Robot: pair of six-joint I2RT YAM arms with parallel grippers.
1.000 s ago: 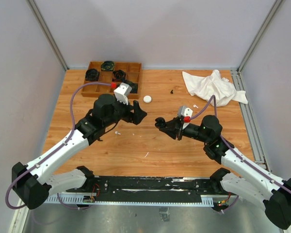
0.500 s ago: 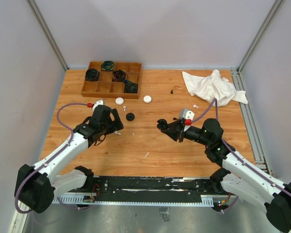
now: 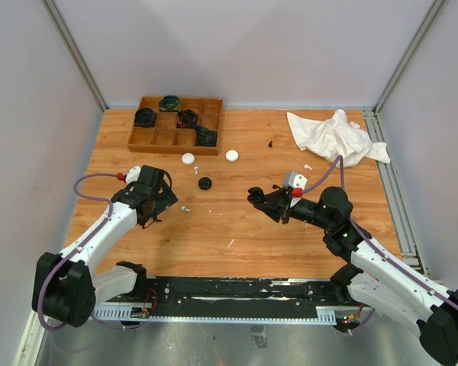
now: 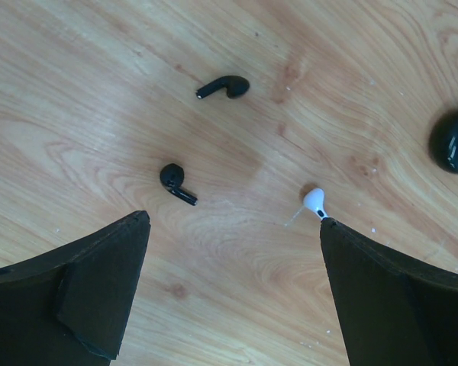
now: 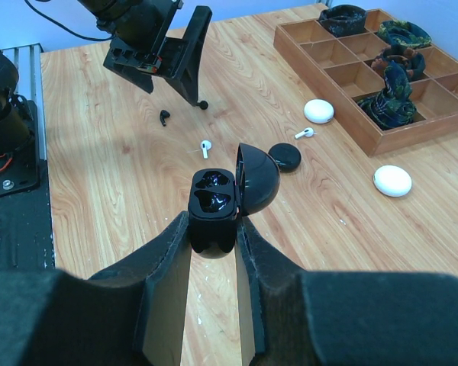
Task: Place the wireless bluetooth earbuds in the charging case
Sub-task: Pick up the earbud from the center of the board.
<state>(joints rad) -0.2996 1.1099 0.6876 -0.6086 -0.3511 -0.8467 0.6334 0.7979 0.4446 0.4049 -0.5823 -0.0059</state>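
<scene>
My right gripper (image 5: 214, 232) (image 3: 258, 197) is shut on a black charging case (image 5: 214, 200) (image 3: 253, 194) held above the table, lid swung open, both wells empty. My left gripper (image 4: 234, 221) (image 3: 160, 213) hangs open low over the wood at the left. Two black earbuds (image 4: 224, 86) (image 4: 175, 181) lie just ahead of its fingertips. A white earbud (image 4: 314, 202) (image 3: 185, 208) (image 5: 205, 147) rests right at its right fingertip, and nothing sits between the jaws.
A closed black round case (image 3: 205, 183) (image 4: 452, 141), two white cases (image 3: 188, 158) (image 3: 232, 155) and a white earbud (image 3: 196, 170) lie mid-table. A wooden compartment tray (image 3: 162, 137) stands far left, a white cloth (image 3: 336, 136) far right, and one black earbud (image 3: 270, 142) lies to its left.
My left arm drew back from the table's middle to the left and opened its jaws wide. The black round case it covered now shows on the wood. The right arm barely moved.
</scene>
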